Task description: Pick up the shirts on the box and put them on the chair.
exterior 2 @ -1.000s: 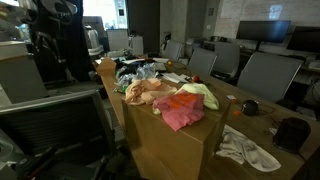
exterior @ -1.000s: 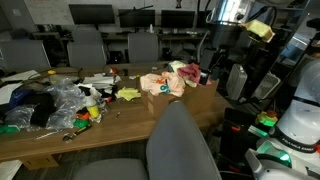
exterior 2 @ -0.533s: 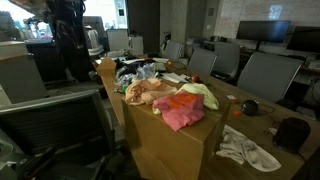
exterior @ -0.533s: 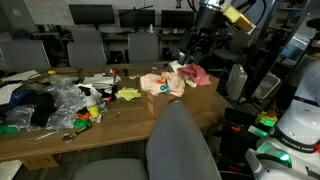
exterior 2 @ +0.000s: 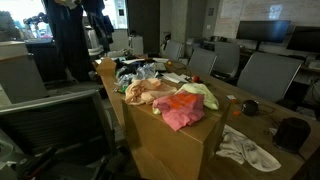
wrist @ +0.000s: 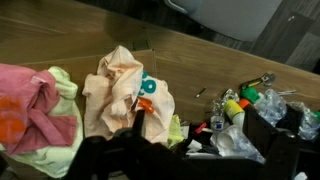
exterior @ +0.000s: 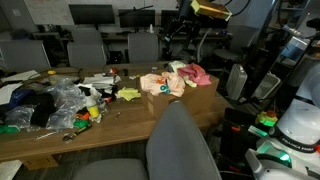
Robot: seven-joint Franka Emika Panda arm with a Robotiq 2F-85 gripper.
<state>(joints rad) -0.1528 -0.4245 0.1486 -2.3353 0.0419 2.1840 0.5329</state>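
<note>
Shirts (exterior: 175, 80) lie in a loose heap on top of the cardboard box (exterior 2: 170, 145). From the wrist view you look down on three of them. The pink shirt (wrist: 30, 105) is bunched at the left, and the yellow-green shirt (wrist: 58, 152) is spread under and beside it. The peach shirt (wrist: 120, 90), with a teal print, sits just to the right and touches the yellow-green one. Your gripper (wrist: 150, 155) shows only as a dark, blurred mass along the bottom edge of that view, over the near side of the peach shirt. The jaws stand wide open and hold nothing. In an exterior view your arm (exterior: 208, 10) is high above the far end of the box, well clear of the cloth. The grey chair (exterior: 180, 140) stands in the foreground of that view, near the box, its backrest towards the camera. Beside the box, the table (exterior: 125, 115) carries a clutter of bottles and plastic bags (exterior: 55, 100), which also shows at the right of the wrist view. A white cloth (exterior 2: 245, 148) lies crumpled on a table surface past the box
</note>
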